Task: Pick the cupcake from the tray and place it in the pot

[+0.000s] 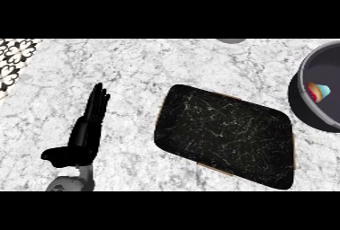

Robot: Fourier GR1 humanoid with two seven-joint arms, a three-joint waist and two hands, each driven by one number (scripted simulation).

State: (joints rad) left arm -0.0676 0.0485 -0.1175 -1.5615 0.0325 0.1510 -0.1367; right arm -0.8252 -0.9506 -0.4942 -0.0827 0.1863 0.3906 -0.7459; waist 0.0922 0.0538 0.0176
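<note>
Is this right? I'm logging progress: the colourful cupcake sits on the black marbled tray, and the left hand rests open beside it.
Not quite. The head view shows the colourful cupcake inside the grey round pot, not on the black marbled tray. The left hand does rest open beside the tray.

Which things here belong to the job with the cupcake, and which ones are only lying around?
Part of the job:
- cupcake, already lying inside the pot
- pot, at the right edge
- tray, dark, nothing on it
- left hand, open, resting left of the tray

Only lying around:
- grey round object, cut off at the top edge
- patterned tiles, top left
</note>
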